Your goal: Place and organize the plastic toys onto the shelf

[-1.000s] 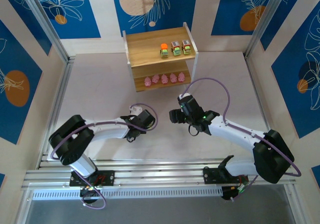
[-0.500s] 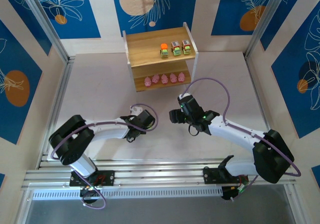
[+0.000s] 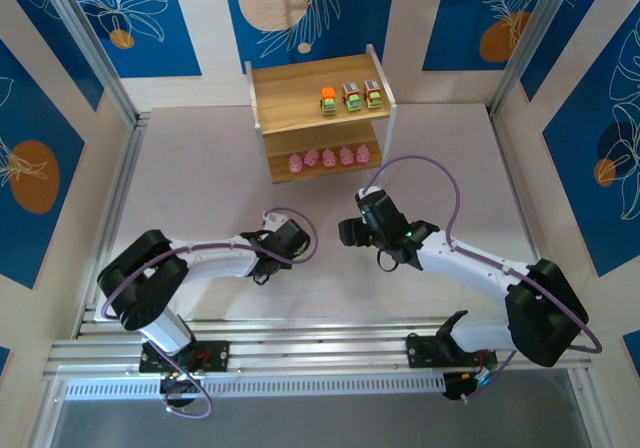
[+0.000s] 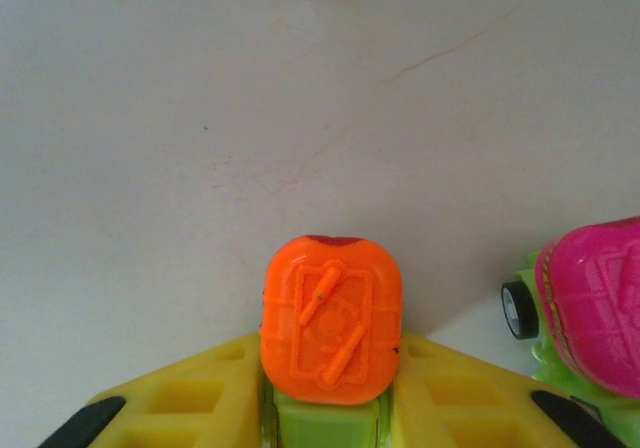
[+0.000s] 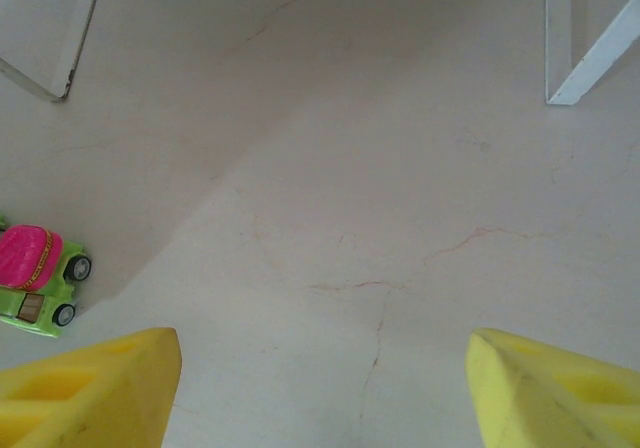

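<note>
Left wrist cam has the left end effector pinched in snug on the orange-topped car, with its yellow fingers pressed against both sides of the green body, down on the table. A pink-topped car sits just beside it. The right end effector hangs wide apart with nothing between its fingers. Over on the shelf, three cars line the top tier and five pink figures the lower one.
</note>
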Controlling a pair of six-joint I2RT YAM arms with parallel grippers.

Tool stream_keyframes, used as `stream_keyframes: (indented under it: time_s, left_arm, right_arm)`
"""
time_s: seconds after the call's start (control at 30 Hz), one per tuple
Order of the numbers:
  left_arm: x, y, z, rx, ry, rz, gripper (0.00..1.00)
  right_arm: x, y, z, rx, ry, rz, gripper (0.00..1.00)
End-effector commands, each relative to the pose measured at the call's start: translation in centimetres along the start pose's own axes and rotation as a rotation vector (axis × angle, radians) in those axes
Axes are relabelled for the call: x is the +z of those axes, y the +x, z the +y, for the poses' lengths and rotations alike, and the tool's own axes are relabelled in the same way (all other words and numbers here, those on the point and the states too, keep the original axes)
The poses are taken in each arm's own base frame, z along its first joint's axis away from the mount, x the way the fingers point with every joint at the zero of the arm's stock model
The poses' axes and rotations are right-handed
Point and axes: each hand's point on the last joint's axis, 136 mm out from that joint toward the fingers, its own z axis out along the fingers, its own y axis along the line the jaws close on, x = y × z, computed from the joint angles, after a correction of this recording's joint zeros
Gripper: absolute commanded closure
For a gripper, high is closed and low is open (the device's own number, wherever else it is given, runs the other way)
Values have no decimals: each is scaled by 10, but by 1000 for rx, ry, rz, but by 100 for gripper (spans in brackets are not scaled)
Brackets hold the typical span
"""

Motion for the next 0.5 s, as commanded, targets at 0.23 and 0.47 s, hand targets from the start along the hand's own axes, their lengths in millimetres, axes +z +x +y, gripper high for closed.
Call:
stream_keyframes:
  time_s: [0.23,0.47]
  left_arm:
    - [-33,-23,6,-8,35,-58,73]
    - [-63,-41,13,-23,33,-107,72]
  right_arm:
    - [0,-5,5,6,-20,2,25]
    - [0,-4,5,7,-24,5,25]
